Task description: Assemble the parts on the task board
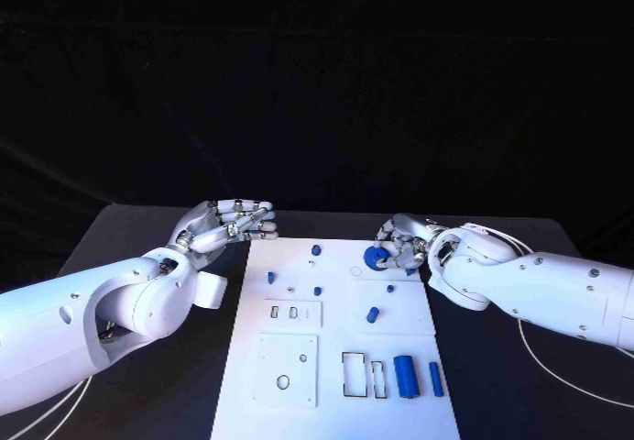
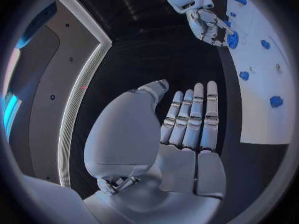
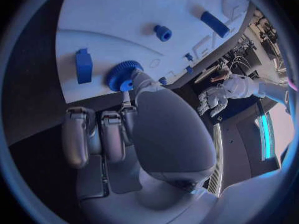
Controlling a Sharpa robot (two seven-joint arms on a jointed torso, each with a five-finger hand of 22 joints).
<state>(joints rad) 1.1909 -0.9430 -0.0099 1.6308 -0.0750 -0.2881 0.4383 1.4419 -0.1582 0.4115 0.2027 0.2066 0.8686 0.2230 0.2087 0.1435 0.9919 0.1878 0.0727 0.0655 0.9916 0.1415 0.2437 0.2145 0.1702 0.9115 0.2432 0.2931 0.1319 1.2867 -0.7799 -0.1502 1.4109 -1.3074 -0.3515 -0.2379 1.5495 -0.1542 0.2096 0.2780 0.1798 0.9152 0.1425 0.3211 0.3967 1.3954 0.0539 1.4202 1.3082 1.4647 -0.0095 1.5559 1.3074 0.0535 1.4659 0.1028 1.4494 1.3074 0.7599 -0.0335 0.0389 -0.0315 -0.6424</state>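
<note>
Pinching a blue gear (image 1: 377, 256) at the far right corner of the board (image 1: 293, 378), the right hand (image 1: 407, 247) has its fingers (image 3: 127, 84) closed on the rim, likely about to lift it. Left hand (image 1: 227, 226) hovers off the board's far left corner, fingers (image 2: 194, 115) straight and released, holding nothing, clear of the work. Two blue cylinders (image 1: 420, 378) lie near the board's right front.

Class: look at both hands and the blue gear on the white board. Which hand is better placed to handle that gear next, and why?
Right. The right hand already touches the blue gear on the task board; the left hand hangs beside the board, fingers apart, holding nothing.
</note>
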